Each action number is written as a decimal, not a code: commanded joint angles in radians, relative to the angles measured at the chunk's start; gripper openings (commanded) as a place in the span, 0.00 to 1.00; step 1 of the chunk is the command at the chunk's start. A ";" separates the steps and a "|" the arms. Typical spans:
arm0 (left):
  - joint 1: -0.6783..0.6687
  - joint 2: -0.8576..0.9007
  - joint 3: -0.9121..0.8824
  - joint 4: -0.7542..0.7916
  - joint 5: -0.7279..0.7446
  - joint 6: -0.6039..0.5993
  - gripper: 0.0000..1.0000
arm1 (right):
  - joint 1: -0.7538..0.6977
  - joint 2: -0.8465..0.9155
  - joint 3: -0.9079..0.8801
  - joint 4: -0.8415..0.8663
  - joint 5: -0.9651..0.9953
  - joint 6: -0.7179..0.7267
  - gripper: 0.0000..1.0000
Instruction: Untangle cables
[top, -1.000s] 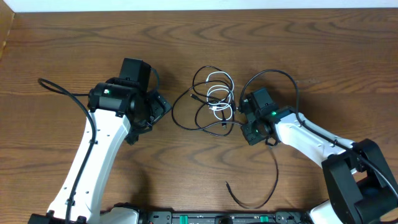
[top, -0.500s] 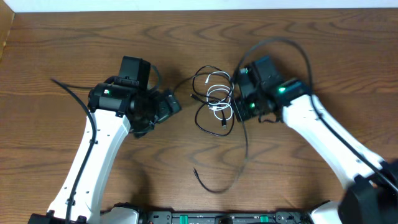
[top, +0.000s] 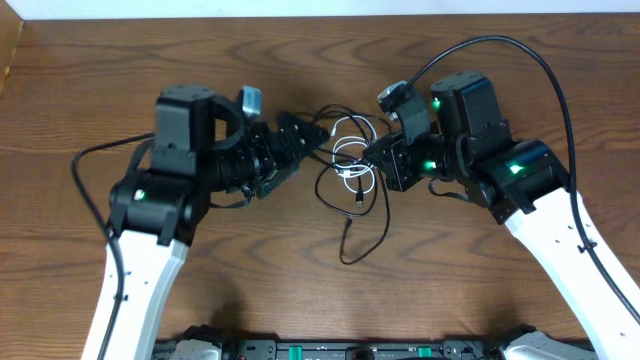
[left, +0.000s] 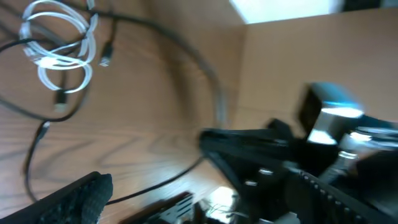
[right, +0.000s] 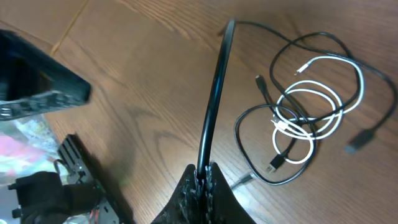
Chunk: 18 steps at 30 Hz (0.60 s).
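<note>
Both arms raised, swung inward vs 1s ago; right gripper (right: 203, 173) pinching black cable (right: 217, 81); left gripper (top: 303, 136) state unclear.

This looks like a robotics laboratory bench. On a wood-grain table (top: 80, 70), the left arm (top: 140, 260) and the right arm (top: 570, 230), both white and black, rise from the near edge beside a black rail (top: 330, 350) of electronics. A plain brown board (left: 298, 56) stands at the table's edge.

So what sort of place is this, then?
Probably a robotics lab or test bench, though little of the room shows. Two white robot arms reach over a wooden table, and thin black and white cables lie tangled between them.
</note>
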 joint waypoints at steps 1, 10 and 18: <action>0.002 -0.038 -0.002 0.039 0.033 -0.119 0.92 | 0.009 -0.005 0.012 0.013 -0.119 0.020 0.01; 0.002 -0.032 -0.002 0.041 0.033 -0.217 0.88 | 0.095 -0.005 0.012 0.195 -0.409 0.021 0.01; 0.002 -0.032 -0.002 0.040 0.033 -0.282 0.85 | 0.151 -0.005 0.012 0.219 -0.391 0.021 0.01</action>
